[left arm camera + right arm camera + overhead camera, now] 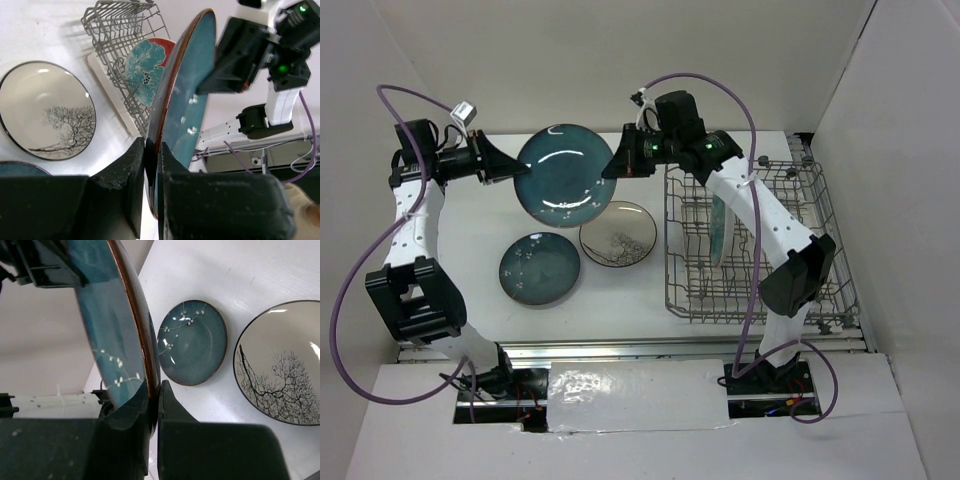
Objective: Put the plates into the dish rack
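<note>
Large teal plate (560,178) is pinched on opposite edges by both arms at once. I see my left gripper (151,156) narrow, both fingers (131,180) pressed flat onto the rim, the plate edge sandwiched between them. My right gripper (154,394) is the same: jaws drawn in tight, pads (172,412) hard against the brown rim on the opposite side, no gap showing. So the large teal plate hangs between the two, glazed face toward the top camera, left gripper on its left edge, right gripper on its right edge. It looks raised off the table (470,250), at the far side, left of the dish rack (820,200) and apart from it.

Next out: cream plate (618,233) with the dark tree drawing lies flat on the table, just below the held plate's lower right and near the rack's left wall, not touching it as far as I can tell. Small teal plate (540,268) with white blossoms lies flat to the left of the cream one, close beside it; touching or not, can't tell.

Red plate (150,62) with the turquoise patch already stands on edge inside the dish rack, between the tines, in its left half. Right forearm crosses above the rack.
</note>
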`<state>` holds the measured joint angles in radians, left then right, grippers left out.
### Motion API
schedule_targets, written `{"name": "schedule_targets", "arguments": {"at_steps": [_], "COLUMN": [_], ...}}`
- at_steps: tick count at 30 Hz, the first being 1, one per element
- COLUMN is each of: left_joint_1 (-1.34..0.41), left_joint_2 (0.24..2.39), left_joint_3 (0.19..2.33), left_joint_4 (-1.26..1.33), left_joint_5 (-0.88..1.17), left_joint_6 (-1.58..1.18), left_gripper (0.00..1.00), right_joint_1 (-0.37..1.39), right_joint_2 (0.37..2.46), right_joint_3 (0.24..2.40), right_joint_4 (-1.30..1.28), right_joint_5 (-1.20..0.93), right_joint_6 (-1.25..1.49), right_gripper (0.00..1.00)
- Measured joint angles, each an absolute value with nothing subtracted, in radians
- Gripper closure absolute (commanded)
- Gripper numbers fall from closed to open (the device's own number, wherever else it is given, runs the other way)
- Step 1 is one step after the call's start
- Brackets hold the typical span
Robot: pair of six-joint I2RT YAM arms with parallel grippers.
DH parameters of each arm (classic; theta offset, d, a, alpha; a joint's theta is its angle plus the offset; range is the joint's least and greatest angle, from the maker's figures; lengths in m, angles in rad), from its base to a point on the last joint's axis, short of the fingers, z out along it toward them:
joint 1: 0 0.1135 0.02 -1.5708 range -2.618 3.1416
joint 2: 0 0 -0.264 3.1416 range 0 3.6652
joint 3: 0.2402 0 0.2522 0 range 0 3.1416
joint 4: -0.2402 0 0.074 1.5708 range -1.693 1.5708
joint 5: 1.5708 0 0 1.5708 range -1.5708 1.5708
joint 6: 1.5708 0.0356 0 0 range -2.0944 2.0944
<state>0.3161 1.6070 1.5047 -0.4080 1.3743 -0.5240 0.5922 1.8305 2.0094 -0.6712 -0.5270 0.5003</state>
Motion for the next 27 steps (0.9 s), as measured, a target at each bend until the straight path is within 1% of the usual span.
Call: {"name": "schedule_targets", "arguments": {"at_steps": [3, 4, 5, 6, 7, 8, 11, 14, 16, 18, 22, 27], "left_joint_1": [0.317, 0.317, 0.318, 0.319, 0.318, 0.317, 0.313, 0.311, 0.313, 0.316, 0.320, 0.320], "left_joint_2": [1.586, 1.581, 1.580, 1.580, 1.580, 1.580, 1.567, 1.539, 1.512, 1.478, 1.382, 1.318], "left_joint_3": [1.504, 1.504, 1.504, 1.504, 1.506, 1.509, 1.524, 1.528, 1.530, 1.527, 1.480, 1.427], "left_joint_4": [-0.391, -0.389, -0.389, -0.394, -0.406, -0.425, -0.488, -0.538, -0.576, -0.601, -0.611, -0.625], "left_joint_5": [1.372, 1.369, 1.369, 1.378, 1.394, 1.402, 1.405, 1.356, 1.312, 1.264, 1.137, 1.064], "left_joint_6": [-0.499, -0.496, -0.494, -0.502, -0.505, -0.501, -0.498, -0.493, -0.495, -0.501, -0.525, -0.534], "left_gripper": [0.99, 0.72, 0.56, 0.43, 0.24, 0.11, 0.08, 0.07, 0.07, 0.07, 0.07, 0.08], "right_joint_1": [0.584, 0.583, 0.584, 0.585, 0.586, 0.587, 0.588, 0.584, 0.577, 0.562, 0.503, 0.476], "right_joint_2": [1.831, 1.831, 1.829, 1.824, 1.821, 1.818, 1.805, 1.769, 1.718, 1.653, 1.427, 1.272], "right_joint_3": [1.996, 1.995, 1.995, 1.995, 1.995, 1.995, 1.995, 1.995, 1.988, 1.965, 1.916, 1.929], "right_joint_4": [-0.665, -0.664, -0.661, -0.660, -0.665, -0.681, -0.727, -0.752, -0.775, -0.778, -0.781, -0.772], "right_joint_5": [-0.515, -0.519, -0.518, -0.517, -0.510, -0.500, -0.453, -0.403, -0.324, -0.227, -0.050, 0.205], "right_joint_6": [0.531, 0.533, 0.533, 0.525, 0.501, 0.487, 0.448, 0.428, 0.416, 0.401, 0.365, 0.310], "right_gripper": [1.00, 1.00, 1.00, 1.00, 1.00, 1.00, 1.00, 1.00, 1.00, 1.00, 1.00, 1.00]}}
